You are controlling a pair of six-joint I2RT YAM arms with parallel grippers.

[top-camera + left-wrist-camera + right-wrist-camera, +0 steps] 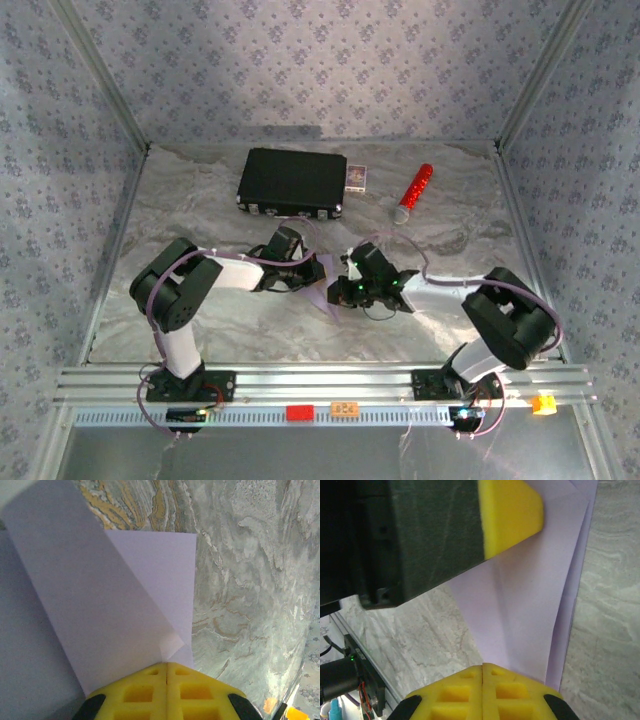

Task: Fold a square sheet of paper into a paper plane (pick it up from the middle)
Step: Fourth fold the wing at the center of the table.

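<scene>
Pinching the square sheet of paper (125, 605) from two ends

Left hand (166, 666): pads pressed together, clamped on one pointed end of the sheet, lilac paper fanning out from between them. Right hand (482, 667): likewise clamped, on the opposite end. From its wrist camera I see my left hand's yellow tip on the far side of the paper.

The sheet is between both hands at the middle of the desk (200, 200), well apart from the black case (292, 182). I can't tell whether it touches the desk. One flap lies folded diagonally over the layer beneath.

Handling, my judgement: nearly weightless and floppy. It takes a crease at the lightest pinch and would tear if my hands pulled apart. The surface is smooth, so stacked layers may slide. Best hold is at an edge or along an existing crease, pads flat, with little tension, leaving the flat face free for pressing the next fold.
</scene>
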